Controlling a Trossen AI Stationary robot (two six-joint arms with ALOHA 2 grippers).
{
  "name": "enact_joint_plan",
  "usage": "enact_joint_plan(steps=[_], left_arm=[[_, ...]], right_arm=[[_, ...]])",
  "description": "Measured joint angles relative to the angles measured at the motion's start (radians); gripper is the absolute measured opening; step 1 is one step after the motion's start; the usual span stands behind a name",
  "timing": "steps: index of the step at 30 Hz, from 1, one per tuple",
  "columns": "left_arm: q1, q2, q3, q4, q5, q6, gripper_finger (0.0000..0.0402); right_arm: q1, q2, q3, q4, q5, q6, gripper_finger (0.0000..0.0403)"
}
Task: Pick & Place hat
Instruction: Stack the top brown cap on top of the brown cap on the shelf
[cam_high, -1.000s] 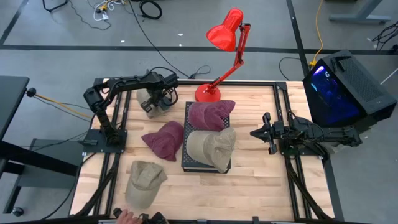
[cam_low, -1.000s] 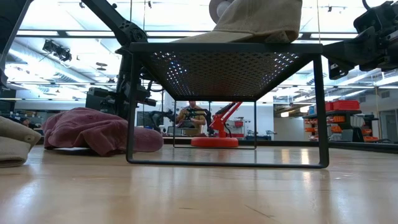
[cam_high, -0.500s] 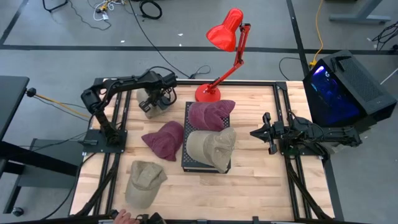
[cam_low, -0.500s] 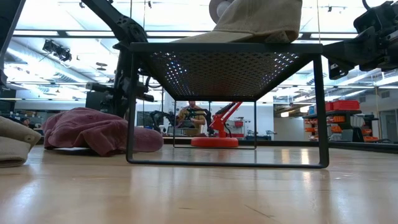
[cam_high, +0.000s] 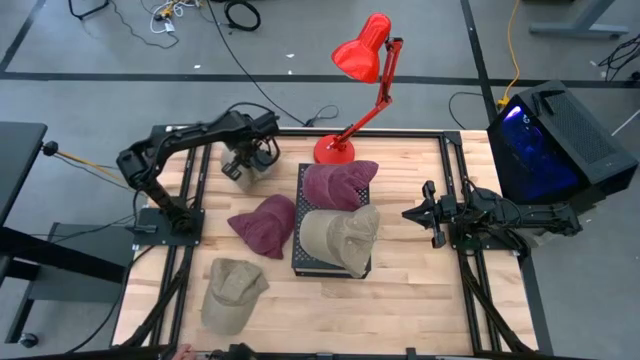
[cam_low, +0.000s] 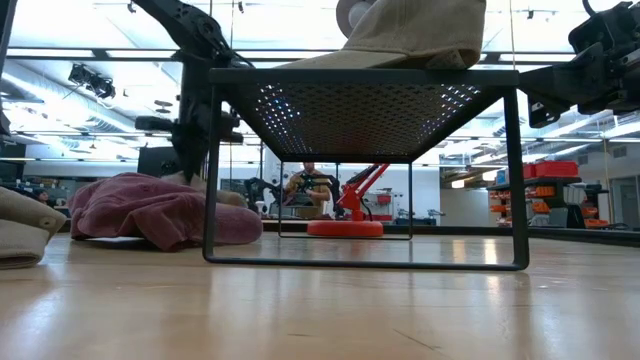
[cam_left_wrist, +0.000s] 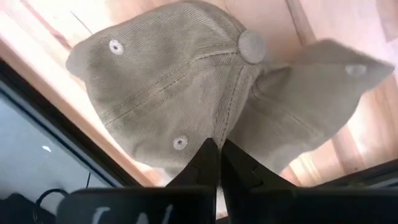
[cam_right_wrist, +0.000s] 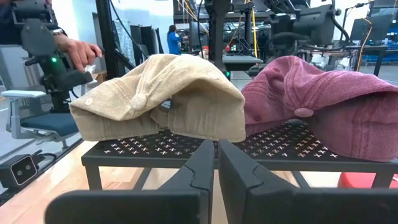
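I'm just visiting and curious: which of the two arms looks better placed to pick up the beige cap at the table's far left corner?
The left. Its gripper hangs right over that beige corduroy cap, fingers shut on it. The right gripper waits beside the black mesh rack, across the table.

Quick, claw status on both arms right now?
Left claw: closed, holding the beige cap.
Right claw: closed, empty, beside the rack.

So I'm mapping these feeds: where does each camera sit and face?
High: overhead, angled down; both arms, rack.
Low: tabletop level, looking under the rack.
Left wrist: over a tan hat; left tool shut.
Right wrist: level at the rack; right tool shut.
High and right wrist share both racked hats.
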Motion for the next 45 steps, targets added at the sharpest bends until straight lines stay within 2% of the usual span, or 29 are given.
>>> enact_joint_plan(steps=[24, 39, 45], left_arm=[[-0.020, -0.166, 0.000, -0.038, -0.021, -0.105, 0.0005], [-0.045, -0.298, 0.001, -0.039, -0.016, -0.260, 0.0005], [-0.045, -0.343, 0.033, -0.038, 0.032, -0.345, 0.0005]], right_arm=[[0.000, 0.000, 0.000, 0.000, 0.000, 0.000, 0.0027], [0.000, 0.000, 0.000, 0.000, 0.000, 0.000, 0.0027], [0.000, 0.000, 0.000, 0.000, 0.000, 0.000, 0.0027]])
